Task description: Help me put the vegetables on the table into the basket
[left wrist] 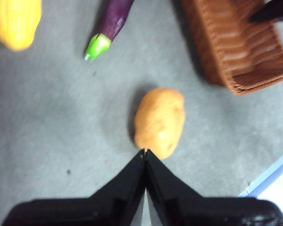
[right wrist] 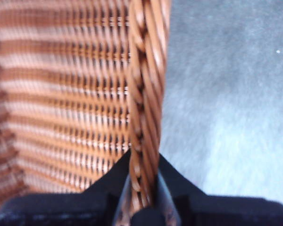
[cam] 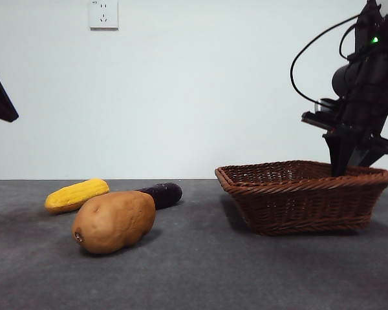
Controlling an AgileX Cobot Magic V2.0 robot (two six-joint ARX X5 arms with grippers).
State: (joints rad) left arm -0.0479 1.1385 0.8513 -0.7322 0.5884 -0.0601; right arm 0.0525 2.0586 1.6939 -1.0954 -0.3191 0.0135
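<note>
- Nothing is lying in the wicker basket (cam: 307, 194) yet as far as the front view shows; all three vegetables are sitting on the grey table (cam: 200, 271), so the whole job appears to be waiting.
- The potato (cam: 114, 221) is resting nearest the table's front edge, toward the left side; the corn cob (cam: 76, 194) and the purple eggplant (cam: 161, 193) are lying just behind it, further from that edge.
- The basket is standing toward the table's right side, well apart from the vegetables.
- The right gripper (right wrist: 144, 188) is pinching the basket's braided rim (right wrist: 146, 94), its jaws closed onto the weave from either side, apparently steadying or shifting the basket.
- The left gripper (left wrist: 145, 153) is hovering off to the left of the potato with jaws pressed together, holding nothing.
</note>
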